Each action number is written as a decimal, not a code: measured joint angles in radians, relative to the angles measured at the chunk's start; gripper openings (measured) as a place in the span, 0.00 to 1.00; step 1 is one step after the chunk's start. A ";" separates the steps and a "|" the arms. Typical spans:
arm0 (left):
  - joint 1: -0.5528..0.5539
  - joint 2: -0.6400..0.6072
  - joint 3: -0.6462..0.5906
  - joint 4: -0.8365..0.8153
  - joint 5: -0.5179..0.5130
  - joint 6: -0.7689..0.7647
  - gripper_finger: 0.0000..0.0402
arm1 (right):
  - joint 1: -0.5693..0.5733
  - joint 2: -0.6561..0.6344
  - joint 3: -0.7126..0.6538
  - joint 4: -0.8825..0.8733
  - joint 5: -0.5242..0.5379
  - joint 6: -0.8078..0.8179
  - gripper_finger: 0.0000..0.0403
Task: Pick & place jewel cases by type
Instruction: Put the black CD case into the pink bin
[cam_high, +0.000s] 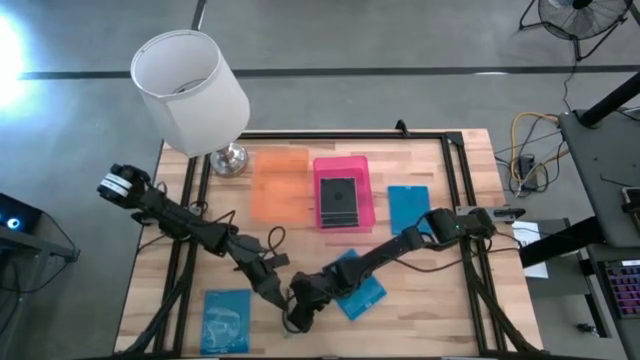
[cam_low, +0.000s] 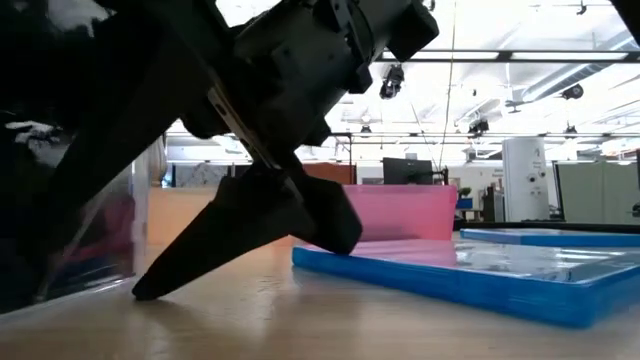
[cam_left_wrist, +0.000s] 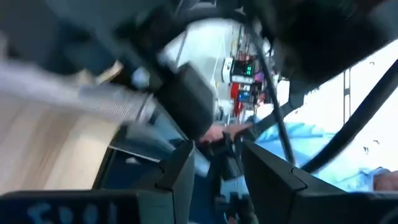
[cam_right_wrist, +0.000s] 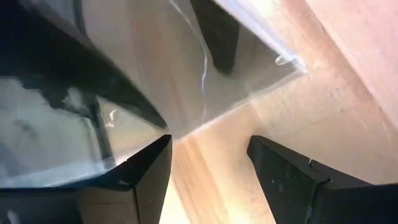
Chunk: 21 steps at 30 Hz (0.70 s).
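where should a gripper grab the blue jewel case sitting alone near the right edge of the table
The blue jewel case lies flat on bare wood. Probably best to come from above and pinch across two opposite thin edges; its long sides look free, apart from the pink tray.

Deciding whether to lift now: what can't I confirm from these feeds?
- High view: the right arm hides part of the middle blue case.
- Low view: a dark arm blocks much of the table.
- Left wrist view: blurred; what the left gripper faces is unreadable.
- High view: the count of dark cases in the pink tray is too small to tell.
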 joint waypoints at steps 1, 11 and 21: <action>0.000 0.002 0.004 -0.001 -0.008 0.009 0.30 | 0.000 -0.004 -0.001 0.000 0.015 -0.019 0.54; -0.011 -0.005 -0.008 0.009 -0.104 0.080 0.30 | 0.004 -0.014 -0.001 0.002 0.040 -0.044 0.54; -0.089 -0.008 -0.009 -0.007 -0.272 0.243 0.30 | 0.012 -0.039 -0.003 0.000 0.038 -0.072 0.54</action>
